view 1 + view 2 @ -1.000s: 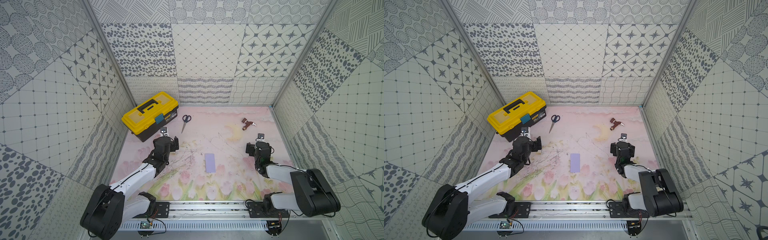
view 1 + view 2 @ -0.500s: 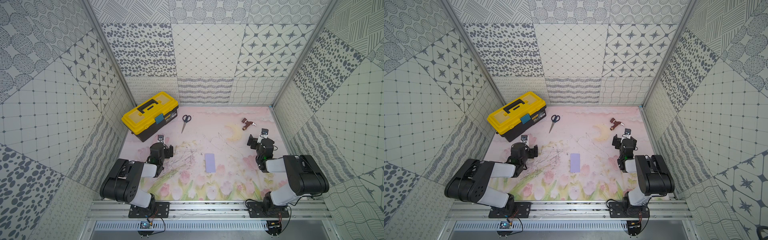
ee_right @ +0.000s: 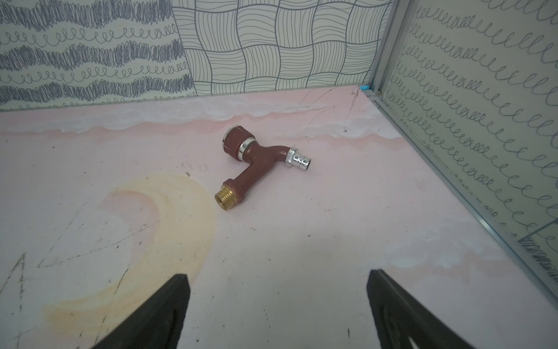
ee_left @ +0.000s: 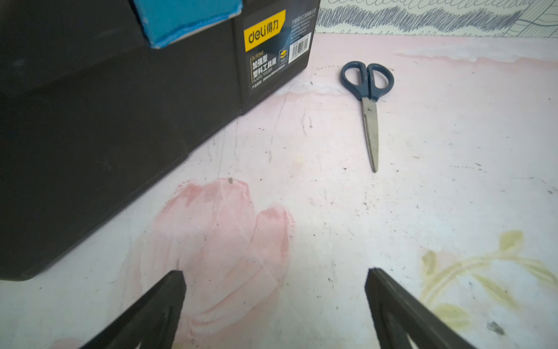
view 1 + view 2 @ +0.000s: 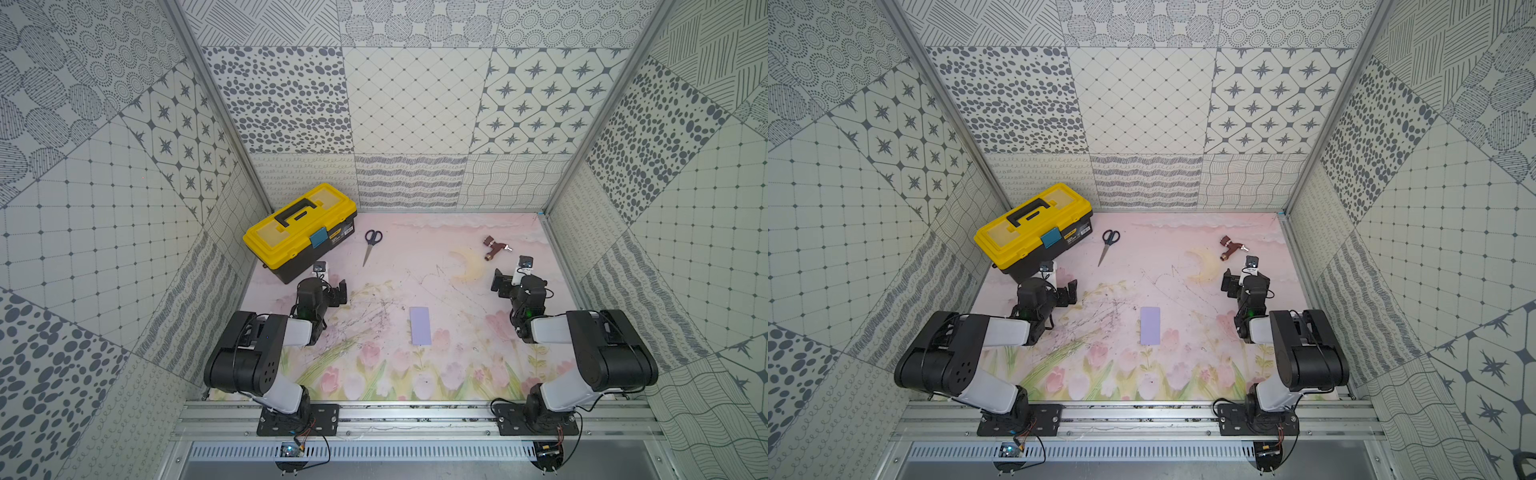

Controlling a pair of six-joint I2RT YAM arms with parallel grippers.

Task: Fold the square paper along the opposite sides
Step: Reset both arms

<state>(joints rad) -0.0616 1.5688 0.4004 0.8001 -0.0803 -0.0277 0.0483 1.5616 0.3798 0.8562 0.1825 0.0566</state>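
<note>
Since a second ago the elbows of both arms have swung forward and inward. The square paper [image 5: 419, 331] has not moved: it lies flat as a narrow rectangle in the middle of the tabletop [image 5: 415, 270], well apart from both arms. The left gripper [image 4: 274, 276] and right gripper [image 3: 277, 279] have their fingers spread wide, holding nothing. Only the top views show the paper. The left wrist view shows the toolbox [image 4: 120, 121] beside the scissors [image 4: 370, 99], the right wrist view a brown tap [image 3: 256, 163]
</note>
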